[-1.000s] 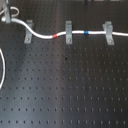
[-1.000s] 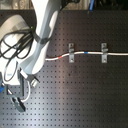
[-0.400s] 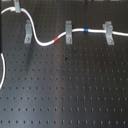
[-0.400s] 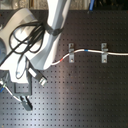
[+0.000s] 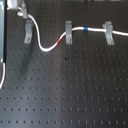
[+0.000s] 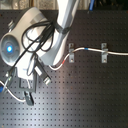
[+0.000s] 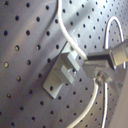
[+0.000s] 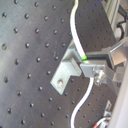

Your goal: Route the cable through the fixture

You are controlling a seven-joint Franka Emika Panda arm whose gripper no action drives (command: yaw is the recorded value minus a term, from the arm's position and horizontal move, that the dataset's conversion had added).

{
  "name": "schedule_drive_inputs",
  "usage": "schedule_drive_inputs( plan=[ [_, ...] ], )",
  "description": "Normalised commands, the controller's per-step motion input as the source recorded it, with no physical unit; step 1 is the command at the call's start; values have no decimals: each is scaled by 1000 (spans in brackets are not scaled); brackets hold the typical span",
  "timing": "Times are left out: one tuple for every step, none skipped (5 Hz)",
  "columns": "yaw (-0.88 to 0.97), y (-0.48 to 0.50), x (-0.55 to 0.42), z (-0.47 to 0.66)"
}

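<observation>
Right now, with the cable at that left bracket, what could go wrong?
The gripper holds the thin white cable right at the small grey metal bracket on the first exterior view's left, so a finger could knock the bracket. The cable sags in a slack loop before the middle bracket; pulling hard might drag it out of there.
</observation>
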Motion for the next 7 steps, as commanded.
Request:
schedule_drive_inputs(
  plan=[
    [77,-320,-30,-21],
    [0,-303,-114,109],
    [-117,-125,-85,18],
    [-103,10,-76,88],
    [-74,13,-108,220],
    [-29,11,-130,150],
    [0,60,-63,134]
  ],
)
